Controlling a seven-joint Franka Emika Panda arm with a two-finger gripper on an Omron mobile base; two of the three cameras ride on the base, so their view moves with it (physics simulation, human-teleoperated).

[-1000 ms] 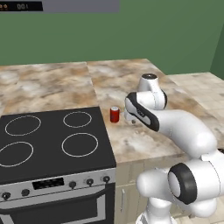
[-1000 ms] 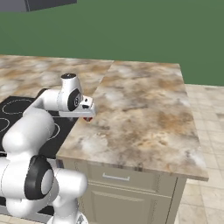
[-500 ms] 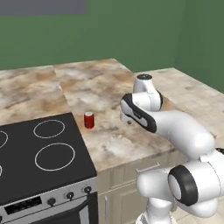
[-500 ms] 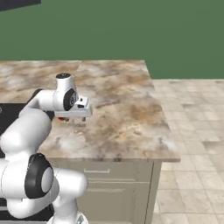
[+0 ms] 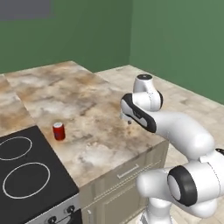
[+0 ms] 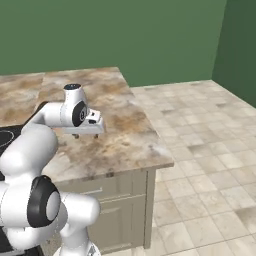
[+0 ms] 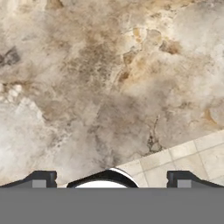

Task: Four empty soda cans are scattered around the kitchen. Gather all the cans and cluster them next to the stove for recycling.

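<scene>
One red soda can (image 5: 58, 131) with a silver top stands upright on the marble counter, just right of the stove (image 5: 30, 192), whose black cooktop shows two white rings. My gripper (image 5: 125, 120) hangs open and empty over the counter, well to the right of the can and close to the counter's right end. From the right base view the gripper (image 6: 85, 134) points down at the marble, and a sliver of the stove (image 6: 5, 138) shows at the left edge. In the hand view the gripper (image 7: 111, 179) has its fingertips (image 7: 40, 179) wide apart above bare marble.
The marble counter (image 5: 87, 96) ends just right of the arm, with drawers (image 6: 120, 200) below and tiled floor (image 6: 200, 150) beyond. Green walls close off the back. In the hand view the counter's edge and floor tiles (image 7: 183, 162) show at the lower right.
The whole picture has slid left in both base views, so the camera has turned to the right. The can stays beside the stove. The gripper remains open.
</scene>
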